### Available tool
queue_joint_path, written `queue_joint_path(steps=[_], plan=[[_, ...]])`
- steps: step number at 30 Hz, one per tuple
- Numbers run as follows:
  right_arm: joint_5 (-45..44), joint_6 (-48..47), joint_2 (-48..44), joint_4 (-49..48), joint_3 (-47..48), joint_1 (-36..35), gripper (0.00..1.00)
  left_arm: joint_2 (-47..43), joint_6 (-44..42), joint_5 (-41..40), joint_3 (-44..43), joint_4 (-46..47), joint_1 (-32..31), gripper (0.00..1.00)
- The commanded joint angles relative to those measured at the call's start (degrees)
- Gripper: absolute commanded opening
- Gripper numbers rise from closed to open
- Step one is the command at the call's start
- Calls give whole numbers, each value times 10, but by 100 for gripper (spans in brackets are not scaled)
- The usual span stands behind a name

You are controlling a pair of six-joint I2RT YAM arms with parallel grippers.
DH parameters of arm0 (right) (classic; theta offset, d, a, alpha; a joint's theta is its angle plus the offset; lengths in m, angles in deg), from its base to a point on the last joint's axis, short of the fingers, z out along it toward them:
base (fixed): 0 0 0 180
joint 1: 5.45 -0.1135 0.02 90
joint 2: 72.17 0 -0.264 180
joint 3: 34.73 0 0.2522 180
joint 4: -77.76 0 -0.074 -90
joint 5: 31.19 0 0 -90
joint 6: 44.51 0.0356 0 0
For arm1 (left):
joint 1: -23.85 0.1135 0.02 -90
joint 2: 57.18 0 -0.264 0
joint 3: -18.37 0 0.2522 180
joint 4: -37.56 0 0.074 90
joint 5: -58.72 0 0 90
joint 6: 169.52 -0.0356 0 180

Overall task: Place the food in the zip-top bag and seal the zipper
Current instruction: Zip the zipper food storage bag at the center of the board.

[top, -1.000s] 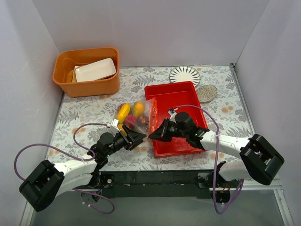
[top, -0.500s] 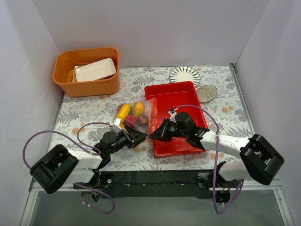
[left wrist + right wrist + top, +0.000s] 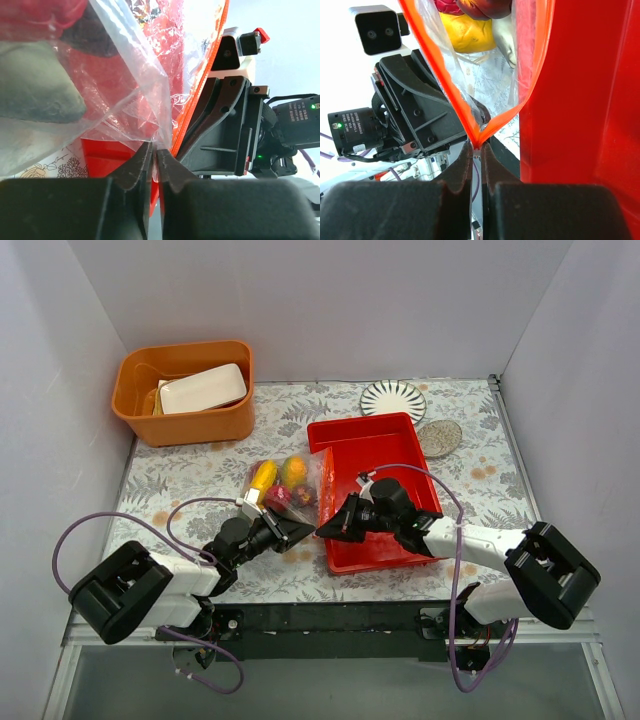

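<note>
Since the earlier frames the left hand has drawn its jaws together, from standing apart to pinching, and its arm has swung so that the elbow sits closer in. Now its jaws are pressed tight on a fold of clear film of the zip-top bag, just beside the mouth edge. The right hand has not shifted; its jaws are likewise fully closed, nipping the very end of the zipper, where the two orange-red strips meet.

From that pinched corner the strips part and run away as an open V, so the mouth is unsealed along nearly its whole length. Both hands sit nose to nose at the bag's near end, almost touching. The bag lies on the worktop against the left wall of the red tray, stretching away from them toward the far side. The food is already inside, bunched at the far end.

The zipper's long axis points away from both hands, along the tray wall. As I judge it, sealing means running a pinch outward along that line while the other hand anchors the corner; the right hand is the one already on the strip.
</note>
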Motion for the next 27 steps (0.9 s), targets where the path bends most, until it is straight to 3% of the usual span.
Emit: queue_joint_path(steps=[1, 9, 27], plan=[[15, -5, 6, -1, 20, -3, 1, -11, 204, -4, -13, -13, 0, 0], [-12, -16, 7, -7, 27, 0, 1, -36, 189, 2, -18, -90, 0, 0], [-60, -13, -7, 24, 39, 18, 1, -40, 164, 37, -1, -77, 0, 0]])
